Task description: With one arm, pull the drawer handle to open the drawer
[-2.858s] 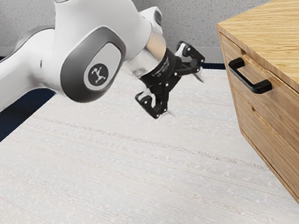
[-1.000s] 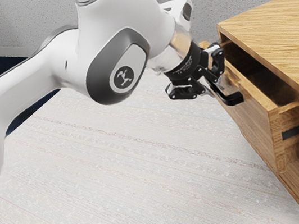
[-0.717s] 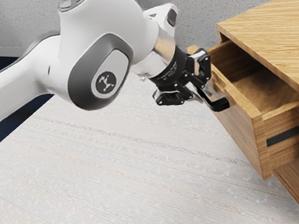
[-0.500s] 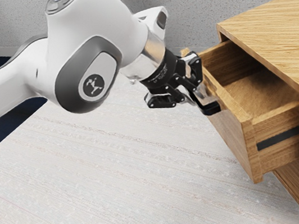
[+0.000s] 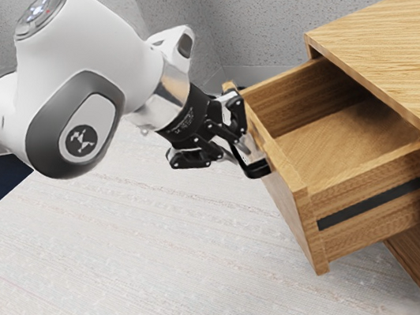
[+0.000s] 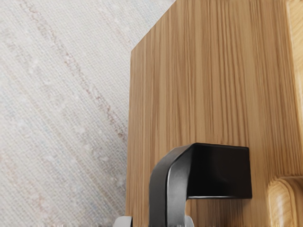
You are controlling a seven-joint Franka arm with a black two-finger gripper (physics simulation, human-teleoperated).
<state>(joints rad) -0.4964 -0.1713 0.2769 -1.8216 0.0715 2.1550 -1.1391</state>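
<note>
1. Your gripper (image 5: 246, 150) grips the black drawer handle (image 5: 258, 170), fingers narrow around it.
2. The drawer (image 5: 368, 196) sticks well out of the wooden cabinet (image 5: 391, 41).
3. A pale table (image 5: 130, 258) lies below the hand.

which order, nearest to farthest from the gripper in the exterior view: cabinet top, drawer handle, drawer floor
1. drawer handle: clamped in the gripper.
2. drawer floor: inside the open drawer, toward the exterior view's right of the gripper.
3. cabinet top: farthest, higher up at the exterior view's right.
</note>
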